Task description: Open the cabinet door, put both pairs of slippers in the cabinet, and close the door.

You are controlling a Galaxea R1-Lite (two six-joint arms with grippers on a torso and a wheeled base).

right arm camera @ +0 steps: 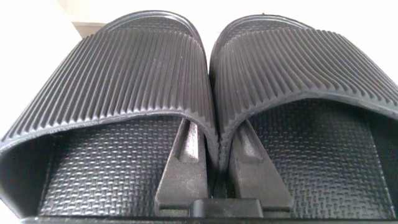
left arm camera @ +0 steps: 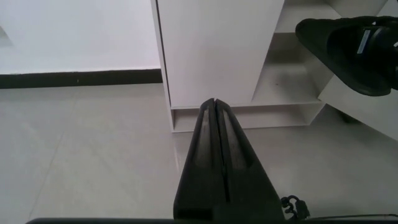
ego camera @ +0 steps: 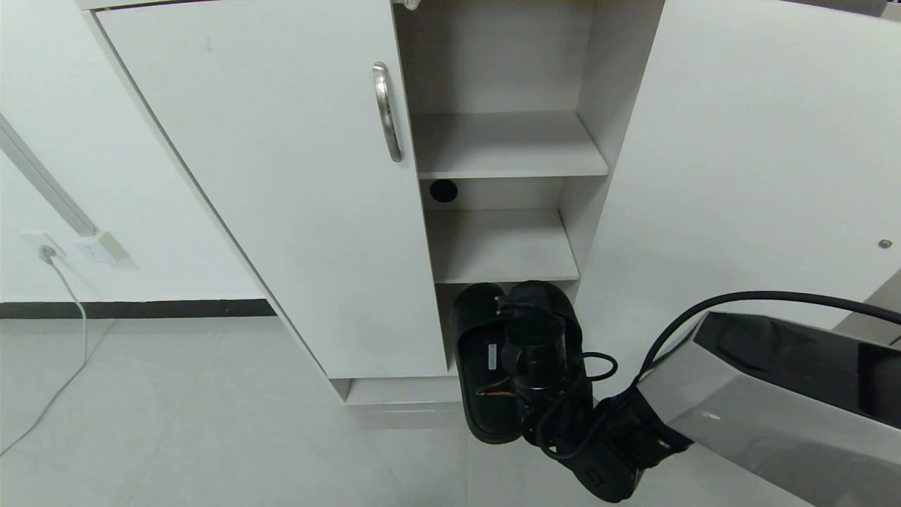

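Observation:
A pair of black slippers point(ego camera: 493, 352) hangs in front of the cabinet's open right half, toes pointing into the bottom compartment. My right gripper point(ego camera: 524, 331) is shut on the pair, one finger point(right arm camera: 186, 165) inside each slipper, pinching the two inner strap edges point(right arm camera: 214, 134) together. The slippers point(left arm camera: 354, 46) are held off the floor near the cabinet's lower shelf point(left arm camera: 286, 87). The right cabinet door point(ego camera: 739, 176) stands swung open; the left door point(ego camera: 281, 190) with its metal handle point(ego camera: 387, 113) is closed. My left gripper point(left arm camera: 214, 106) is shut and empty, low over the floor, pointing at the cabinet base.
Inside the cabinet are two bare shelves point(ego camera: 507, 144) and a cable hole point(ego camera: 443, 191) in the back wall. A wall socket with a grey cord point(ego camera: 49, 253) is at the left. Light tiled floor point(ego camera: 176, 408) lies open to the left of the cabinet.

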